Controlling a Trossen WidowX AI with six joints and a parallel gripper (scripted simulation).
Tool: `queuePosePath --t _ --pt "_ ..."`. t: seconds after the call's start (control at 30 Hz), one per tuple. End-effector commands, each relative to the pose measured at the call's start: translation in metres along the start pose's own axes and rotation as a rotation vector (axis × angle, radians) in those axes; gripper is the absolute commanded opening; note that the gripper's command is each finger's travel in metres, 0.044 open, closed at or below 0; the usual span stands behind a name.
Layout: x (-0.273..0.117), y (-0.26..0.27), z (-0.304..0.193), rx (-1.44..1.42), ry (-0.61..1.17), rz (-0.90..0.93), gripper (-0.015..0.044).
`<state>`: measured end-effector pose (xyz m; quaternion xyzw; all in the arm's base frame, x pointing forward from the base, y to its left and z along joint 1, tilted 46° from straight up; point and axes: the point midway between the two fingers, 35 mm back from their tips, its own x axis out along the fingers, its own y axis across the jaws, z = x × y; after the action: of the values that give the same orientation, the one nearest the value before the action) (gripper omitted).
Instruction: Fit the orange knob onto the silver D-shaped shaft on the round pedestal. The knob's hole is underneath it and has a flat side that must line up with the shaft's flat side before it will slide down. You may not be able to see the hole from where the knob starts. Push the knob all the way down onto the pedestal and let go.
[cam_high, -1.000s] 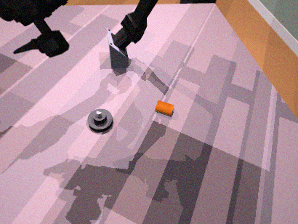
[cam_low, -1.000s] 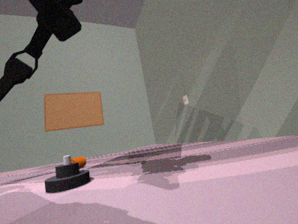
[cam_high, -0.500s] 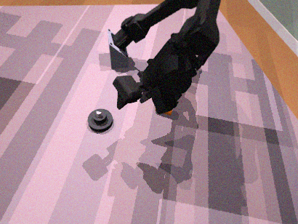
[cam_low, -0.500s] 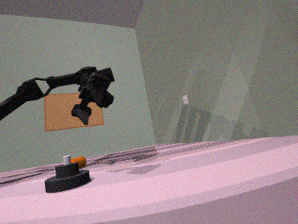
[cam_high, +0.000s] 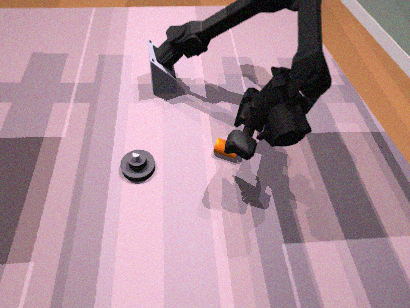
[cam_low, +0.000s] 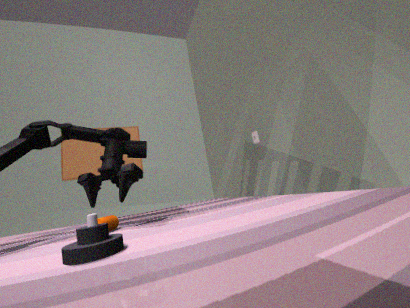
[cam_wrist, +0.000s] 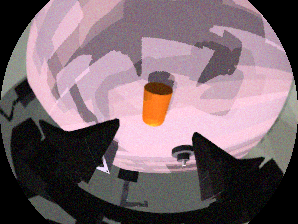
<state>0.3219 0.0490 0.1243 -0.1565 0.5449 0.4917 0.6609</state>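
The orange knob (cam_high: 222, 148) (cam_low: 108, 222) (cam_wrist: 156, 106) lies on its side on the table. One end face looks dark in the wrist view, and I cannot make out the hole. My gripper (cam_high: 233, 136) (cam_low: 107, 204) (cam_wrist: 157, 129) is open and empty, pointing down above the knob, and partly covers it in the top view. The dark round pedestal (cam_high: 129, 171) (cam_low: 90, 252) (cam_wrist: 181, 149) stands upright, left of the knob in the top view. Its silver shaft (cam_high: 135, 157) (cam_low: 92, 219) (cam_wrist: 184, 163) is bare; its flat side cannot be made out.
The grey plate of the arm's base (cam_high: 165, 86) stands on the table behind the pedestal and knob in the top view. The arm reaches in from the top right there. Patterned shadows cross the pink table top (cam_high: 190, 250).
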Motion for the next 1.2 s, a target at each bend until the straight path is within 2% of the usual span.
queuePosePath --t 0.0,1.07,1.17 --pt "0.014 0.005 0.005 -0.006 -0.002 0.013 0.044" --pt "0.057 0.006 0.019 -0.007 -0.004 0.014 0.044" --pt "0.057 0.006 0.019 -0.007 -0.004 0.014 0.0361"
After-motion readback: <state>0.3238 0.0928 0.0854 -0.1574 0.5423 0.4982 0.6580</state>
